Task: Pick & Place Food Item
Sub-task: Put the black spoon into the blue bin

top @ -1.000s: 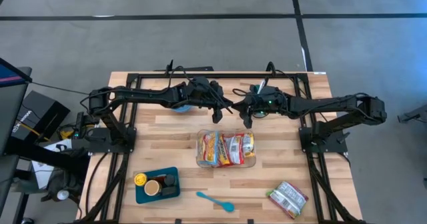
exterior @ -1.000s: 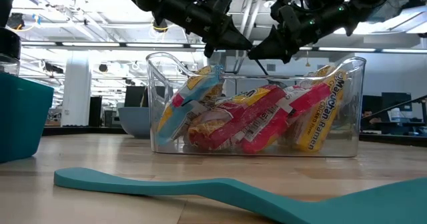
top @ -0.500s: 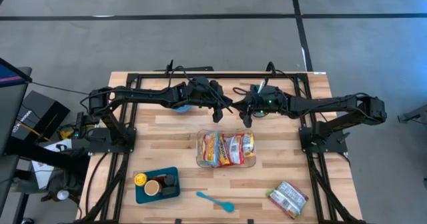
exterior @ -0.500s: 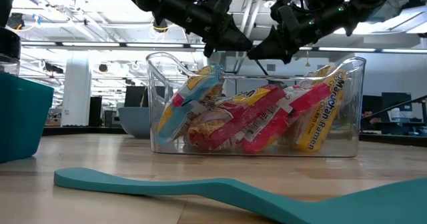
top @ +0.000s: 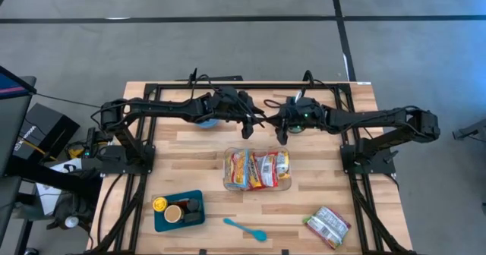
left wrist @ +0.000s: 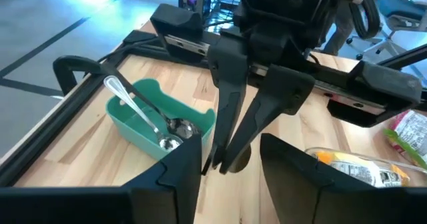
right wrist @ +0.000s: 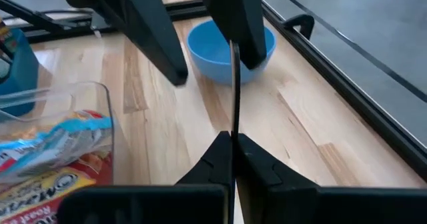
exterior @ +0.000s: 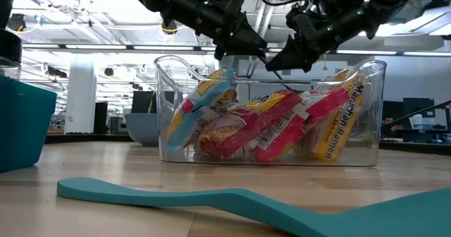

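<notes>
Above the clear ramen bin (top: 257, 170), left claw (top: 250, 126) part-open and empty, right claw (top: 280, 132) shut on a thin dark item; risk: claws colliding, being nearly tip-to-tip.

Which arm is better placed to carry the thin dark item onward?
Right: the right gripper is shut on the thin dark item, while the left gripper stands open.

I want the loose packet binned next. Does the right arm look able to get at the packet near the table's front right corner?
Probably yes: the packet lies alone on bare wood, on that arm's side. But the right gripper is shut, up by the left gripper.
</notes>
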Controlling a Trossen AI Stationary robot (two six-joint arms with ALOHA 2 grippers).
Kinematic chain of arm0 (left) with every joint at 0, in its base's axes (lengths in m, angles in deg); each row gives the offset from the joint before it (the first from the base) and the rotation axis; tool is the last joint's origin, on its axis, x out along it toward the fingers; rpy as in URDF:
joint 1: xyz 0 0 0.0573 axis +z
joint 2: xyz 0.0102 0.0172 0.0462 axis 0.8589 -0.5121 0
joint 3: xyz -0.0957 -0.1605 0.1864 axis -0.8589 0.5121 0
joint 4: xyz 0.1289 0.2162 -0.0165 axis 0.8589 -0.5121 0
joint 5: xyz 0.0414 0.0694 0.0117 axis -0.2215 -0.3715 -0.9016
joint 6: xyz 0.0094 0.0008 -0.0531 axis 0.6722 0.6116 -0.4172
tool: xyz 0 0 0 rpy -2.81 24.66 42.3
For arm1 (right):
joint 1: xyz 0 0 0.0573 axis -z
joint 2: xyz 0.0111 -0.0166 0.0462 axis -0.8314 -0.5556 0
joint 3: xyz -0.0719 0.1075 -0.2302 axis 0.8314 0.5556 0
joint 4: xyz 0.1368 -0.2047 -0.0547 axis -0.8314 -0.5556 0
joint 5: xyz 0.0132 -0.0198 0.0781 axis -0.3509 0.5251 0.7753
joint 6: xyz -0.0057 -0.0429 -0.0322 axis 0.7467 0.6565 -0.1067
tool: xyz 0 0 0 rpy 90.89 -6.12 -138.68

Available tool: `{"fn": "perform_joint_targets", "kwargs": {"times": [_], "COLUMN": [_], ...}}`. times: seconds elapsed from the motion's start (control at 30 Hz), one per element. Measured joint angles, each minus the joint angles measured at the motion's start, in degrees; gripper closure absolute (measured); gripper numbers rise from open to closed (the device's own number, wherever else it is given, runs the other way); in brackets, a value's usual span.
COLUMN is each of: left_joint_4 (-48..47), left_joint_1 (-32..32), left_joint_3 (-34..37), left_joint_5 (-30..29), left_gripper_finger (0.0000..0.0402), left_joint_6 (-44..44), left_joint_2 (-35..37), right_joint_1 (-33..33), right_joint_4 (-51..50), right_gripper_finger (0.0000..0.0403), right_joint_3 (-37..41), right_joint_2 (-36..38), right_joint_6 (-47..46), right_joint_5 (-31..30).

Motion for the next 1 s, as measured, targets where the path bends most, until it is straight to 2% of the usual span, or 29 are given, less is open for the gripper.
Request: {"fn": "perform_joint_targets", "kwargs": {"times": [0.67,0.87,1.0], "left_joint_4": [-4.7,-6.7,-6.6], "left_joint_1": [1.3,1.3,1.3], "left_joint_3": [0.0,0.0,0.0], "left_joint_5": [0.3,0.1,0.1], "left_gripper_finger": [0.0262,0.0262,0.0262], "left_joint_6": [0.0,0.0,0.0], "left_joint_2": [0.0,0.0,0.0], "right_joint_1": [4.8,5.4,5.5], "right_joint_4": [-6.3,-6.3,-3.2], "right_gripper_finger": [0.0403,0.0403,0.0403], "right_joint_3": [0.0,0.8,4.4], "right_joint_2": [0.1,4.2,8.9], "right_joint_6": [-1.0,-1.5,-2.7], "right_joint_5": [-0.6,-3.8,-6.1]}}
